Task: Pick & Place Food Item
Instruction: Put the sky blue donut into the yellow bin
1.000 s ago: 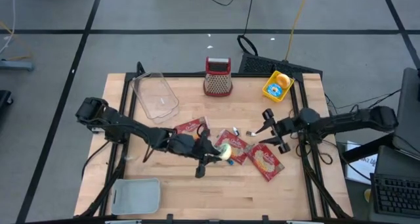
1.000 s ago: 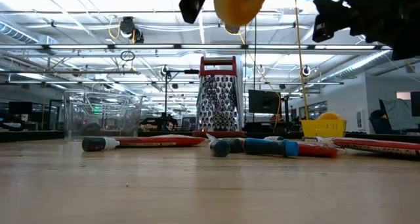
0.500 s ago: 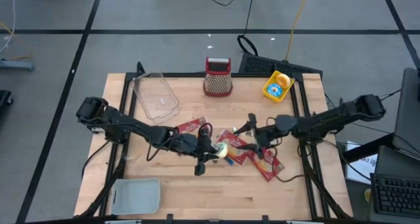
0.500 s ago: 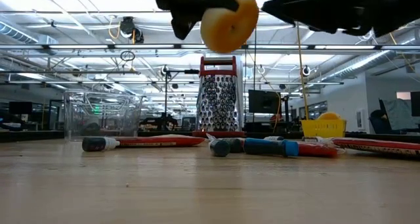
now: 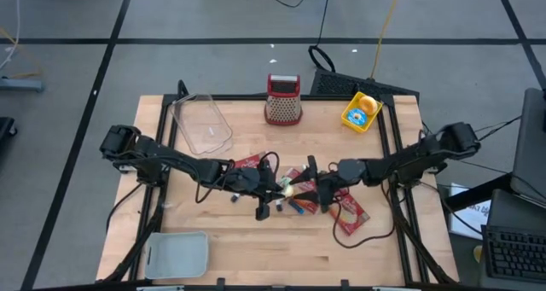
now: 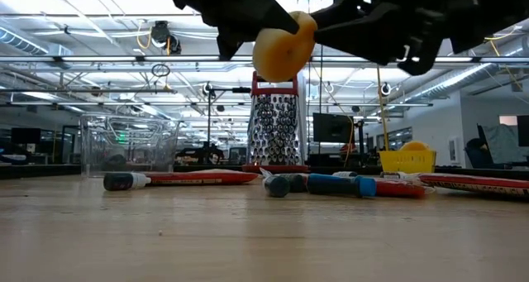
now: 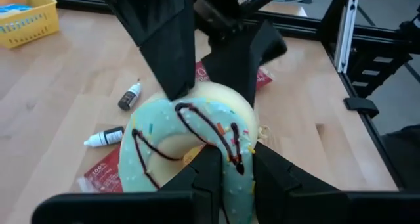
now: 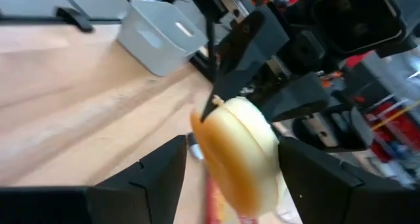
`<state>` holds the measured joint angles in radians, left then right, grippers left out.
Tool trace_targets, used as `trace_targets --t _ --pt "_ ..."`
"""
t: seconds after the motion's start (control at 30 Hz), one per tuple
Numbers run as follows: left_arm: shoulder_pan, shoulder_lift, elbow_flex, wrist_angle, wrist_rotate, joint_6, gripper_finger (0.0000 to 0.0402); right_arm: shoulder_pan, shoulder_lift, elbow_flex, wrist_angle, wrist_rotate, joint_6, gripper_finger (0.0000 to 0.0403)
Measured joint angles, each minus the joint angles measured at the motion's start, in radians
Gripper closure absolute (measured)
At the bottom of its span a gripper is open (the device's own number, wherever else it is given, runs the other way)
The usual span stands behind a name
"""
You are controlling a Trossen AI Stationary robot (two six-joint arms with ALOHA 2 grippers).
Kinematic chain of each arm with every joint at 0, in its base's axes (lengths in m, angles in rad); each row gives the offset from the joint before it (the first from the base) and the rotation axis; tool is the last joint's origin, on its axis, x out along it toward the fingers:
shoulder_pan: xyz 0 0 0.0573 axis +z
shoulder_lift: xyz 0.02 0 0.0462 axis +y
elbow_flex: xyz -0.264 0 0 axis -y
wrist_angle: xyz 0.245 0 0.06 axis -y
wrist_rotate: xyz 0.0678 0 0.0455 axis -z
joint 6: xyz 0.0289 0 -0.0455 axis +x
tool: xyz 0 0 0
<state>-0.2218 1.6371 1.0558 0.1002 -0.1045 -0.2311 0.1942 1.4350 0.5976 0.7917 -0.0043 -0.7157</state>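
Note:
A donut (image 7: 190, 138) with mint icing, dark drizzle and a yellow underside (image 6: 283, 46) hangs in the air over the table's middle (image 5: 289, 189). My left gripper (image 7: 231, 159) is shut on it and comes in from the table's left (image 5: 275, 191). My right gripper (image 8: 230, 158) is open and reaches in level from the right (image 5: 309, 187). Its two fingers (image 7: 164, 60) stand on either side of the donut's far part. I cannot tell whether they touch it. My left gripper pinches the donut's ring at its near side (image 7: 231, 178), one finger (image 7: 205, 175) by the hole and the other against the outer rim. The fingers slant slightly downward from the table's left. The donut stands tilted on edge, lifted clear of the table.
Red packets (image 5: 348, 212) and small bottles (image 7: 131, 96) lie on the table below the grippers. A grater (image 5: 283, 99), a clear tub (image 5: 201, 125) and a yellow basket (image 5: 360, 112) stand at the far side. A grey bin (image 5: 177, 253) sits at the near left.
My right gripper has swept toward the table's left, rolling as it went, and now has its fingers around the donut. My left gripper has tipped a little with the donut, which stays held clear of the table.

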Motion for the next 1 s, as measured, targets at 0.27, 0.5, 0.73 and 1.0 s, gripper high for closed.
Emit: trace_targets --t 0.27,0.5,0.73,1.0 --pt "0.000 0.000 0.000 -0.003 0.006 -0.040 0.0341 0.000 0.038 0.000 0.048 0.009 -0.074 0.0215" --pt "-0.003 0.000 0.000 0.006 0.064 -0.057 0.0341 0.000 0.036 0.000 0.074 0.005 -0.064 0.0224" --pt "-0.005 0.000 0.000 0.006 0.078 -0.059 0.0341 0.004 0.035 0.000 0.062 0.011 -0.055 0.0180" --pt "-0.005 0.000 0.000 0.008 0.082 -0.059 0.0341 0.004 0.035 0.000 0.040 -0.020 -0.036 0.0155"
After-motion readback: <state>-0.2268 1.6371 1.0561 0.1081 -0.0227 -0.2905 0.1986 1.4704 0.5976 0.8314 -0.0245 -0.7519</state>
